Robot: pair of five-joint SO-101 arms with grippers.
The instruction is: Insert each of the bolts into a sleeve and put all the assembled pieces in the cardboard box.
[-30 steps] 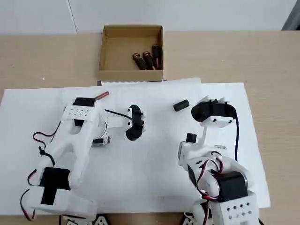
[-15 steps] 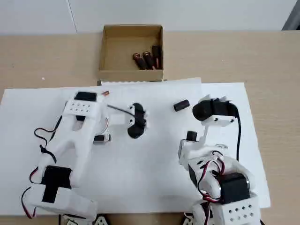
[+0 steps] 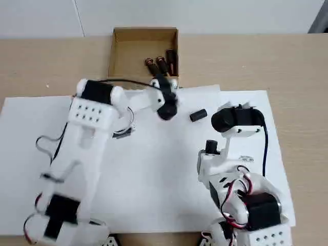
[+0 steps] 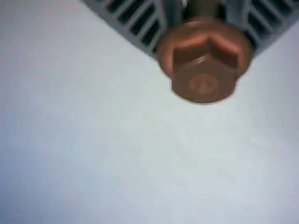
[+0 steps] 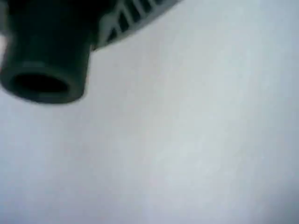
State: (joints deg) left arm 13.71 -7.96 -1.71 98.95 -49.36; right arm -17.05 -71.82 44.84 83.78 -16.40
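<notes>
A copper bolt [image 4: 203,60] sits between the ribbed jaws of my left gripper [image 4: 203,23], which is shut on it, its hex head facing the camera. The left arm [image 3: 148,96] stretches across the mat's far edge, its black joint just in front of the cardboard box [image 3: 143,81]. My right gripper [image 5: 56,28] is shut on a black sleeve [image 5: 44,65] whose open end faces the camera. That sleeve [image 3: 209,147] stands upright over the right side of the mat. Another black sleeve [image 3: 198,115] lies loose on the mat. Three assembled pieces [image 3: 161,65] lie in the box.
A white mat [image 3: 154,179] covers the wooden table [image 3: 297,77]. The box stands just beyond the mat's far edge. The right arm's black joint [image 3: 233,119] hangs close to the loose sleeve.
The left arm has swung from the middle of the mat up and to the right, toward the box. A bolt seen earlier at the mat's far left is now covered by it. The right arm barely moved.
</notes>
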